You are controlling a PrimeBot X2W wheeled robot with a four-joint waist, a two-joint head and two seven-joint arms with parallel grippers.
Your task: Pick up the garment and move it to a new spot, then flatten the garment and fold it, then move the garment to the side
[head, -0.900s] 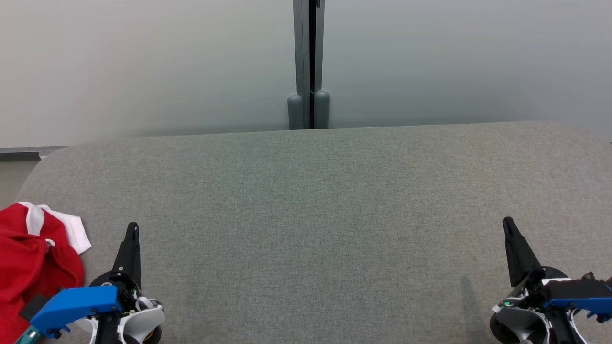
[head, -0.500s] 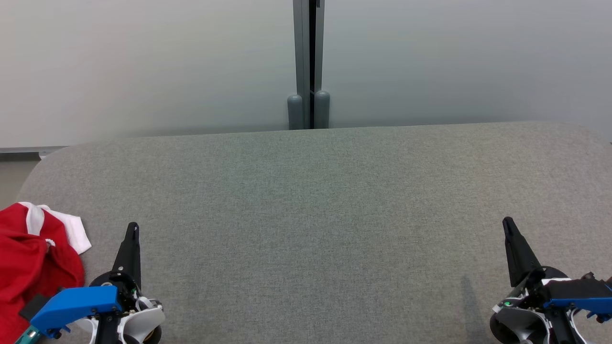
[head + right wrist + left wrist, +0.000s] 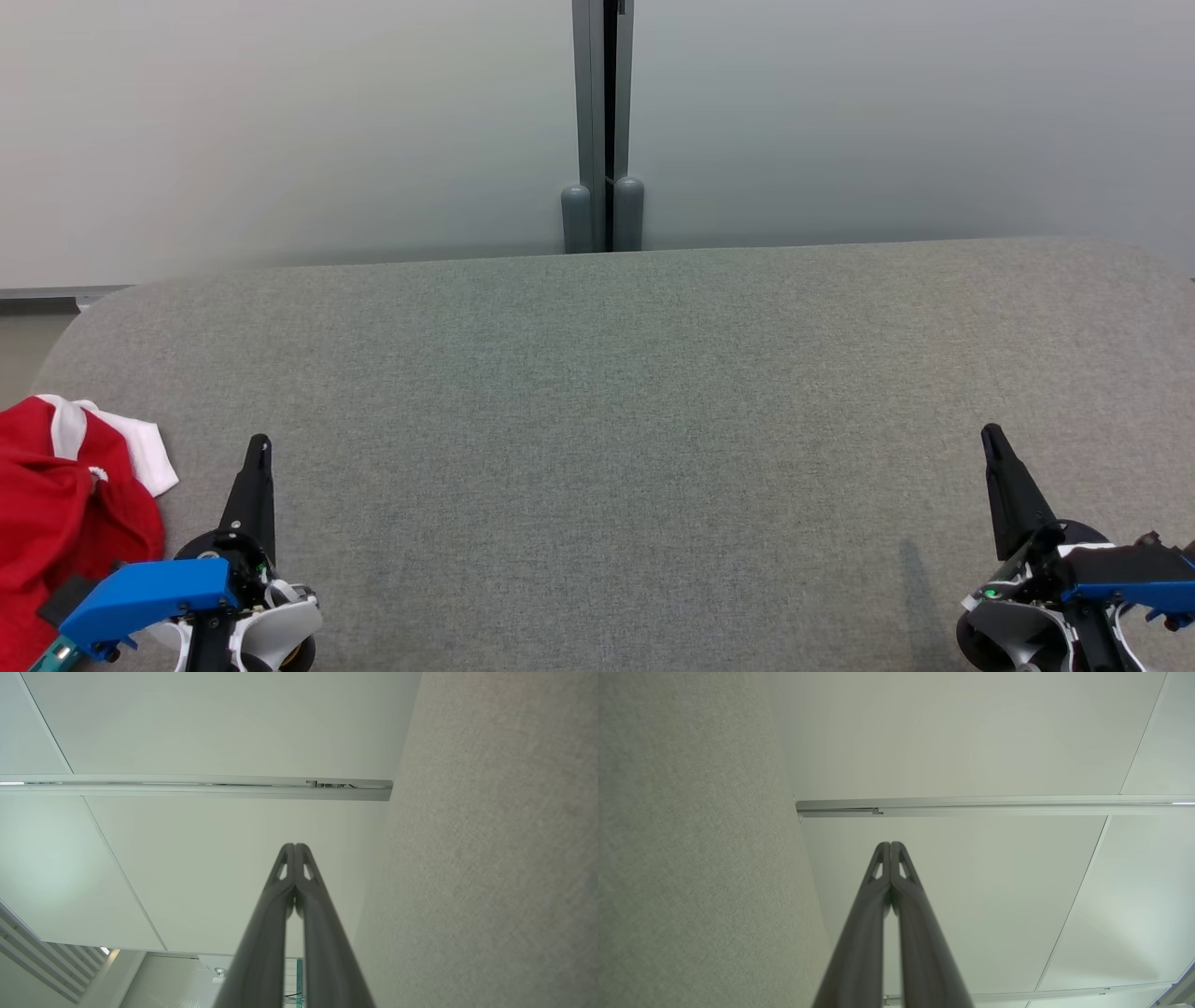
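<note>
The garment (image 3: 65,504), red with a white patch, lay crumpled at the left edge of the grey table (image 3: 616,392), toward its near left corner and partly cut off by the head view's border. The left end effector (image 3: 259,448) sat just to the garment's right, fingers pressed together and holding nothing. The right end effector (image 3: 991,437) was well apart from it, near the table's right edge, likewise closed and empty. Both pointed toward the far edge.

The step in hand looked like the first one: the pick-up had not begun. To do it well, the left end effector would need to spread its fingers before it turned toward the heap, then come down on a raised fold rather than on flat cloth, so the fingers bite fabric and not the table's cover. A grip near the white patch, which may be a collar or a sleeve, would help later flattening, though that part was too bunched to tell. The broad bare middle of the table looked like the natural new spot.
</note>
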